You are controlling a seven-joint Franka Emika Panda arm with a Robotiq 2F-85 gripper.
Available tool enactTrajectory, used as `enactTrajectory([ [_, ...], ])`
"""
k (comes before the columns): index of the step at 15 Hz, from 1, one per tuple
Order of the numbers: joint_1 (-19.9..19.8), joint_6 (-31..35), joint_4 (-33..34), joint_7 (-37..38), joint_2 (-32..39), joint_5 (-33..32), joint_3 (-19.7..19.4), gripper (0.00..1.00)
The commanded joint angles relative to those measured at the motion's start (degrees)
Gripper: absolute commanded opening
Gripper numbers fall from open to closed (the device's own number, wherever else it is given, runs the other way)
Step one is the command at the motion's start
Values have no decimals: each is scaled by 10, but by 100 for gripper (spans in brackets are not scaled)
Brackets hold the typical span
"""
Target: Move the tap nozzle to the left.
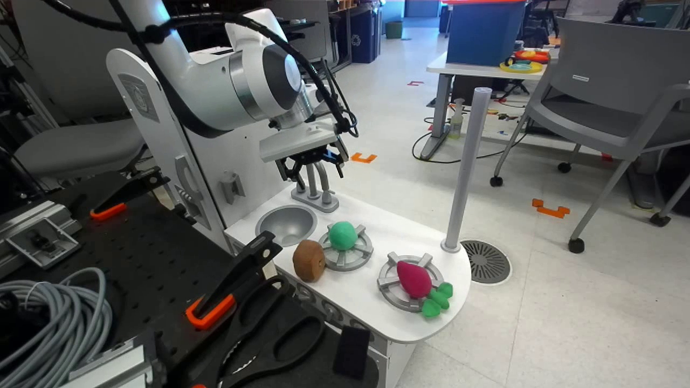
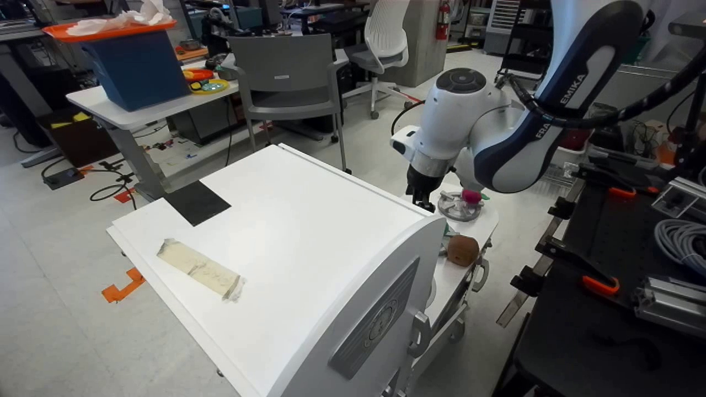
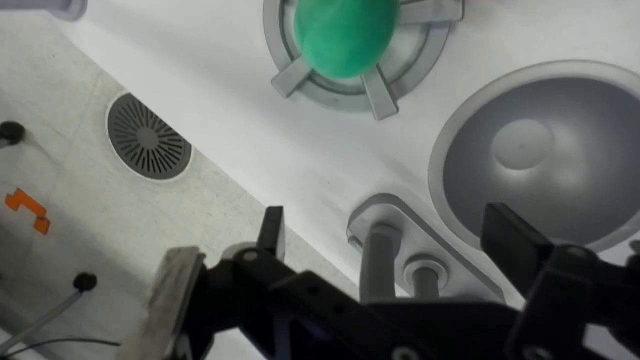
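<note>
Wrist view: parted fingers (image 3: 517, 246) flank tap nozzle (image 3: 378, 267)

On the counter (image 1: 399, 237) over there I count one tap nozzle (image 3: 378, 262), one sink (image 1: 287, 225), two burners (image 1: 356, 260) (image 1: 396, 293), one pole (image 1: 468, 172) and three coloured toys (image 1: 343, 235) (image 1: 309, 261) (image 1: 414, 279).

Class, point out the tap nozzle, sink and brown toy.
Tap nozzle (image 3: 378, 267): in the wrist view, thick tube.
Sink (image 1: 287, 225): in an exterior view, inner bowl.
Brown toy (image 2: 463, 251): in an exterior view, its side.
</note>
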Motion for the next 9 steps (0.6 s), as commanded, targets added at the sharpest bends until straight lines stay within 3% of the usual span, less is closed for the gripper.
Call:
enactTrajectory([
  [1,1,43,50,-56,37,13,5,100],
  [5,-36,46,49,-132,43,5,54,100],
  [9,-53,42,65,-183,65,1,78,100],
])
